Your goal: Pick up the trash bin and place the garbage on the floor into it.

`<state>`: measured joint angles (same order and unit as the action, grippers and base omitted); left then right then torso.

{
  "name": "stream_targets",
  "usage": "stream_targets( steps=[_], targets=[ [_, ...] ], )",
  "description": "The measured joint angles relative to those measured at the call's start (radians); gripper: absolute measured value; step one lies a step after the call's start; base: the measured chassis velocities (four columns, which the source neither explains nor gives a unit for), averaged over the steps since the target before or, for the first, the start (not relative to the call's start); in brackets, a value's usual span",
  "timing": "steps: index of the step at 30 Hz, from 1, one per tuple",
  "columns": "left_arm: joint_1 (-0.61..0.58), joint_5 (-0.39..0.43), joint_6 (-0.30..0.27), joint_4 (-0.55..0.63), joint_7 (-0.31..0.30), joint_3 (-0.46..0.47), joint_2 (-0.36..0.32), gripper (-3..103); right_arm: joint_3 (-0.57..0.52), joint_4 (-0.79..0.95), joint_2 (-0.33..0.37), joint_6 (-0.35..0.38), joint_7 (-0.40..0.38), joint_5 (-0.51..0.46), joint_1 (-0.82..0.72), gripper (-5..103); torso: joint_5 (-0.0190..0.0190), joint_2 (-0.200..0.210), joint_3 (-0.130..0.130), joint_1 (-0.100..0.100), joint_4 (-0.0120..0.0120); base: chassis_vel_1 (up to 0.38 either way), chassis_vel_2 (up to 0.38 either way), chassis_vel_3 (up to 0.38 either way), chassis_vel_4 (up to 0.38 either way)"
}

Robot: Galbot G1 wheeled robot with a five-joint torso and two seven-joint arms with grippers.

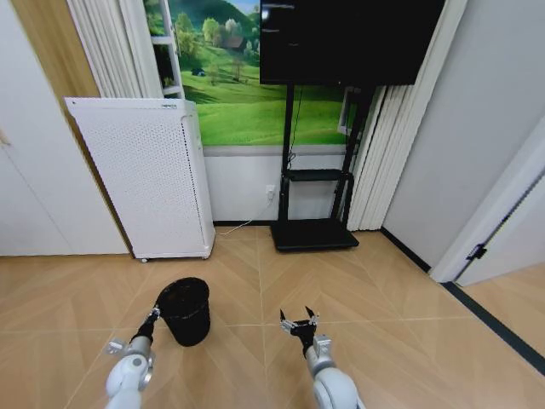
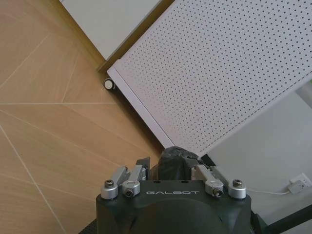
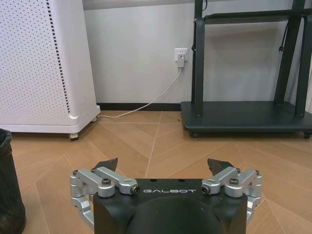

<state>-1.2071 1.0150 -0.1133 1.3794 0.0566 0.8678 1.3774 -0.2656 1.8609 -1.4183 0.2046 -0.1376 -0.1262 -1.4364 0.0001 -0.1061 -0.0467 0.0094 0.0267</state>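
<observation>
Two grippers: left gripper [image 1: 155, 313] opening at the trash bin [image 1: 186, 310] rim; right gripper [image 1: 299, 321] spread wide above the floor [image 1: 383, 315].

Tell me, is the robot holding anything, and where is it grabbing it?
The left gripper is opening at the small round black mesh trash bin, by its top rim. The right gripper hangs open, holding nothing.

Floor [image 1: 383, 281] was tan wood-look planks, smooth, low sheen. Trash bin [image 1: 186, 310] was black mesh, matt. Air purifier [image 1: 140, 175] was white perforated panel, matt. Both end effectors, left [image 2: 171, 171] and right [image 3: 165, 165], had matt black housings with brushed silver metal links. TV stand [image 1: 313, 232] was dark, satin.
</observation>
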Motion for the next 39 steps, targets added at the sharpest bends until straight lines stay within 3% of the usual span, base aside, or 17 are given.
stream_targets(
  steps=[4,7,9,11,12,17,19,20,23,24,26,27,29,32,34,39],
  targets=[
    [-0.001,-0.005,0.000,0.000,0.001,0.001,-0.003,45,-0.003,-0.002,0.001,0.002,0.001,-0.003,0.001,100,0.0000,0.000,0.000,0.000,0.0000,0.000,0.000,0.000,0.000],
    [-0.002,-0.026,0.001,0.013,0.007,-0.001,-0.001,62,-0.011,-0.002,0.005,0.002,0.002,-0.005,0.001,100,-0.0002,0.000,0.000,0.000,0.0001,0.000,0.000,0.000,0.000],
    [-0.003,-0.032,0.003,0.020,0.011,-0.002,0.000,62,-0.012,-0.002,0.005,0.002,0.002,-0.005,0.001,100,-0.0001,0.000,0.000,0.000,0.0002,0.000,0.000,0.000,0.000],
    [-0.010,-0.055,0.006,0.045,0.028,-0.009,0.000,78,-0.015,0.000,0.007,0.001,0.006,-0.005,0.000,100,-0.0002,0.000,0.000,0.000,0.0002,0.000,0.000,0.000,0.000],
    [-0.010,-0.055,0.006,0.045,0.028,-0.009,0.000,78,-0.015,0.000,0.007,0.001,0.006,-0.005,0.000,100,-0.0002,0.000,0.000,0.000,0.0002,0.000,0.000,0.000,0.000],
    [-0.022,-0.139,0.033,0.082,0.047,-0.020,0.004,93,-0.015,0.002,0.010,0.001,0.017,-0.005,-0.003,100,0.0000,0.000,0.000,0.000,0.0002,0.000,0.000,0.000,0.000],
    [-0.058,-0.239,0.046,0.131,0.069,-0.027,0.013,99,-0.018,0.002,0.010,0.001,0.019,-0.010,-0.003,100,-0.0001,0.000,0.000,0.000,0.0004,0.000,0.000,0.000,0.000],
    [-0.058,-0.239,0.046,0.131,0.069,-0.027,0.013,99,-0.018,0.002,0.010,0.001,0.019,-0.010,-0.003,100,-0.0001,0.000,0.000,0.000,0.0004,0.000,0.000,0.000,0.000],
    [-0.148,-0.418,0.066,0.235,0.083,-0.045,0.030,100,-0.026,0.002,0.001,0.001,0.013,-0.032,0.007,100,0.0001,0.000,0.000,0.000,-0.0001,0.000,0.000,0.000,0.000],
    [-0.148,-0.418,0.066,0.235,0.083,-0.045,0.030,100,-0.026,0.002,0.001,0.001,0.013,-0.032,0.007,100,0.0001,0.000,0.000,0.000,-0.0001,0.000,0.000,0.000,0.000],
    [-0.218,-0.523,0.085,0.321,0.069,-0.061,0.053,100,-0.035,0.002,-0.005,0.000,-0.001,-0.050,0.015,100,0.0000,0.000,0.000,0.000,0.0000,0.000,0.000,0.000,0.000],
    [-0.218,-0.523,0.085,0.321,0.069,-0.061,0.053,100,-0.035,0.002,-0.005,0.000,-0.001,-0.050,0.015,100,0.0000,0.000,0.000,0.000,0.0000,0.000,0.000,0.000,0.000],
    [-0.287,-0.638,0.101,0.400,0.063,-0.087,0.060,100,-0.045,-0.006,-0.008,-0.014,-0.017,-0.065,0.022,100,0.0001,0.000,0.000,0.000,0.0001,0.000,0.000,0.000,0.000],
    [-0.307,-0.688,0.112,0.417,0.064,-0.095,0.060,100,-0.048,-0.011,-0.008,-0.020,-0.024,-0.070,0.024,100,0.0003,0.000,0.000,0.000,0.0000,0.000,0.000,0.000,0.000],
    [-0.341,-0.766,0.122,0.446,0.061,-0.115,0.070,100,-0.057,-0.025,-0.007,-0.043,-0.037,-0.078,0.027,100,0.0000,-0.001,-0.001,0.000,0.0000,0.000,0.000,0.000,0.000],
    [-0.338,-0.821,0.090,0.482,0.051,-0.127,0.076,100,-0.068,-0.038,0.000,-0.068,-0.046,-0.091,0.027,100,0.0000,-0.016,-0.013,0.003,0.0000,0.000,0.000,0.000,0.000]
  ],
)
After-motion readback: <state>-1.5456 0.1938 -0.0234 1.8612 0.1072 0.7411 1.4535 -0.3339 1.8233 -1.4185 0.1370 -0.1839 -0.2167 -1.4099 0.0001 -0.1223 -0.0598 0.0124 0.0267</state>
